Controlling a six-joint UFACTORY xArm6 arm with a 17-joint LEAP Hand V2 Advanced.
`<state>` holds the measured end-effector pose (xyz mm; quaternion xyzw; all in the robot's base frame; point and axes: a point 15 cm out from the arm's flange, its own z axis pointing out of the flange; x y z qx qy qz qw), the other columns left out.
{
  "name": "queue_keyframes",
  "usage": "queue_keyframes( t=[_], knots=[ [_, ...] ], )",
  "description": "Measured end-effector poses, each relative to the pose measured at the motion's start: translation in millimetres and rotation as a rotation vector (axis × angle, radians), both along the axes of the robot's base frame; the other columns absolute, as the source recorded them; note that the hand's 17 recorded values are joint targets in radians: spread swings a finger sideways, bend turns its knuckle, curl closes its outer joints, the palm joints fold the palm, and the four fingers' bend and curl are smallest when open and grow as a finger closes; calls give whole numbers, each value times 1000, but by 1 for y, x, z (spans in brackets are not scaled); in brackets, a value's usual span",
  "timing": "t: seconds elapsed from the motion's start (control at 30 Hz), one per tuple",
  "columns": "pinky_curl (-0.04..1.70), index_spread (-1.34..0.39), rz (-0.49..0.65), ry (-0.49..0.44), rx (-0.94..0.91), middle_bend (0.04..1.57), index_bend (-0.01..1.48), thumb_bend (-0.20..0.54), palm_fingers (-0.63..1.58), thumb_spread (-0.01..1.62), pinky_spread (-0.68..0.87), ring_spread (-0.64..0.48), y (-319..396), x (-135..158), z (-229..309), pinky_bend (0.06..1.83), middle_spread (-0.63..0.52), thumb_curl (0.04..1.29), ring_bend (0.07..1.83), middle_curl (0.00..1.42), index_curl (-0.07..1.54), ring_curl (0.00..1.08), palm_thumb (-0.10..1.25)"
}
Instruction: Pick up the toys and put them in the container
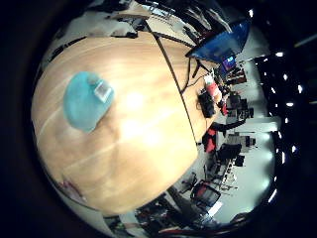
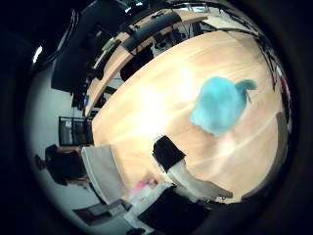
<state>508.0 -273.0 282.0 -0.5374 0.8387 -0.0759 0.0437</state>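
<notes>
On a pale wooden counter (image 1: 148, 144) in an office, a teal plush toy (image 2: 219, 105) is lying alone, one relaxed, empty finger (image 2: 181, 169) reaching in at its seven o'clock, apart.

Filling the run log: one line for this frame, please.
phase: approach | hand: above the table, holding nothing | target: blue plush toy lying on wooden table, not grasped | container: not identified in view

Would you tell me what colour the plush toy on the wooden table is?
The plush toy is turquoise blue, clearest in the thumb side view.
</notes>
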Motion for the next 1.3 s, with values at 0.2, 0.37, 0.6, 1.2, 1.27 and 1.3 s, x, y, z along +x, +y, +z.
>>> queue_keyframes(
  t=[0.2, 0.37, 0.6, 1.2, 1.27, 1.3],
  knots=[
    [58, -428, -3, 20, 10, 245, 162, -28, 197, 1017, 389, 30, -17, 21, -31, 840, -58, 270, 550, 371, 302, 193, 276],
    [68, -424, -2, 53, 29, 248, 157, -29, 184, 1010, 383, 43, -20, 28, -64, 827, -48, 269, 549, 371, 295, 199, 268],
    [79, -421, 16, 105, 57, 250, 156, -31, 194, 997, 381, 34, -8, 30, -99, 812, -49, 269, 573, 370, 287, 212, 248],
    [132, -414, 10, 131, 81, 503, 115, 62, 719, 1087, -156, -285, -3, 19, -107, 1091, -251, 309, 1058, 462, 207, 364, 488],
    [148, -420, 12, 145, 88, 550, 125, 92, 791, 1110, -239, -315, 1, 14, -105, 1130, -289, 320, 1106, 483, 200, 382, 573],
    [153, -424, 12, 150, 91, 584, 137, 118, 858, 1122, -273, -320, 2, 12, -102, 1137, -302, 331, 1136, 499, 202, 398, 625]
  ],
)
